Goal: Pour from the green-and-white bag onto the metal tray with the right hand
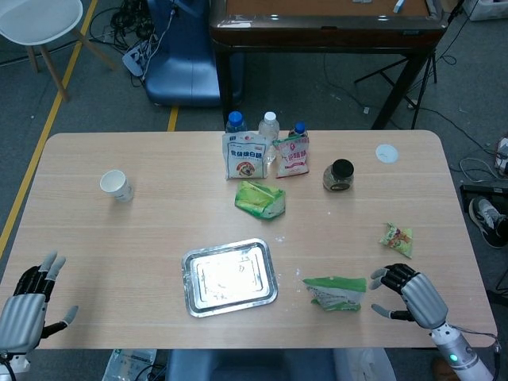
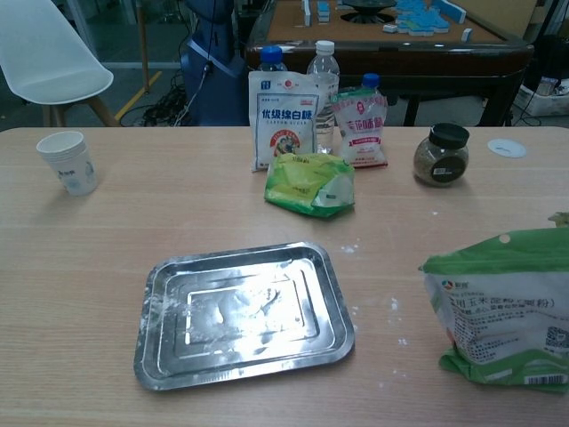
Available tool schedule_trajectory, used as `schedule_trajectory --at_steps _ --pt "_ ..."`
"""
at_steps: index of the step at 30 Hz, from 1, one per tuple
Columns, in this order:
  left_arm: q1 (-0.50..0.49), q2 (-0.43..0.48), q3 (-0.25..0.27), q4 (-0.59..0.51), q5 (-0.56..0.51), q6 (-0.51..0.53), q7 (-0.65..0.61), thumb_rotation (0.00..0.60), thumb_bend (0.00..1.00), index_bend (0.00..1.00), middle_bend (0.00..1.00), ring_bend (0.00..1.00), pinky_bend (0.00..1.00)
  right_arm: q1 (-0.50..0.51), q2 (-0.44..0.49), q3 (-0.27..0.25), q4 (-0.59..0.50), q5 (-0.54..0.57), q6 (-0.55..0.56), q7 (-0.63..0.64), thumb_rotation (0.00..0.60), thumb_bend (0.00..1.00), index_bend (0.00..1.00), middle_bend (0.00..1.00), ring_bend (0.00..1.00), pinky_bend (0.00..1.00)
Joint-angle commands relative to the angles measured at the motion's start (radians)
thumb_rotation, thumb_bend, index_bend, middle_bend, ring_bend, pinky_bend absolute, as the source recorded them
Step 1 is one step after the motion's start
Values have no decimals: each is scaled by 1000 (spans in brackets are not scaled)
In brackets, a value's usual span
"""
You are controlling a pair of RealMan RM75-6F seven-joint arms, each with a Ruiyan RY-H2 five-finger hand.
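The right hand (image 1: 410,290) sits low over the near right corner of the table (image 1: 119,230), fingers spread and curled slightly, holding nothing. Just to its left, apart from the fingertips, the green-and-white bag (image 1: 336,291) stands on the table, its green top band folded over; the chest view shows dark Chinese print on its white face, too small to read, and a barcode label near the bottom edge. The metal tray (image 1: 230,277) lies further left of the bag, with white powder specks scattered on the wood between them. The left hand (image 1: 28,305) hangs at the near left corner, fingers splayed and empty. Toward the far edge stands a white and blue pouch (image 2: 284,120) with blue Chinese characters and a round red emblem, beside a pink pouch (image 2: 360,128).
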Motion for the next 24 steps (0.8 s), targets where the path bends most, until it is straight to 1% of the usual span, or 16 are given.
schedule_trajectory --at_steps 1,3,4,5,8,10,11,13,16,21,24 --pt "-5 2 -8 2 -9 -6 1 600 229 20 0 81 57 15 141 21 -216 19 -41 -162 600 126 398 364 269 306" --pt "-8 2 -11 3 -13 -9 3 600 229 21 0 81 57 19 210 25 -348 30 -73 -236 600 134 355 333 234 278" --pt "-10 3 -12 3 -15 -11 4 600 229 20 0 80 57 21 259 28 -443 38 -90 -279 600 135 341 324 226 272" --pt "-10 3 -13 3 -15 -12 5 600 229 20 0 80 57 22 282 30 -489 41 -98 -299 600 136 327 314 216 262" --pt "-13 3 -16 5 -19 -13 8 600 229 21 0 78 57 20 399 34 -699 76 -154 -399 600 138 261 264 172 215" --pt "-15 3 -19 5 -21 -15 11 600 229 21 0 77 57 20 468 36 -815 94 -186 -467 600 138 231 239 154 195" --pt "-17 4 -20 5 -21 -15 12 600 229 21 0 76 57 20 493 37 -855 101 -198 -489 600 138 222 230 146 186" --pt "-19 4 -23 4 -19 -13 15 600 229 21 0 76 57 20 538 42 -931 113 -217 -517 600 137 209 221 137 176" --pt "-22 5 -24 0 -18 -15 18 600 229 21 0 76 57 20 586 45 -1007 129 -249 -532 600 137 186 211 128 168" --pt "-20 9 -24 -6 -17 -8 22 600 229 21 0 76 57 24 641 38 -1090 151 -322 -587 600 138 107 141 69 117" --pt "-18 10 -22 -8 -15 -4 23 600 229 20 0 76 57 24 654 43 -1119 157 -342 -605 600 138 78 112 44 90"
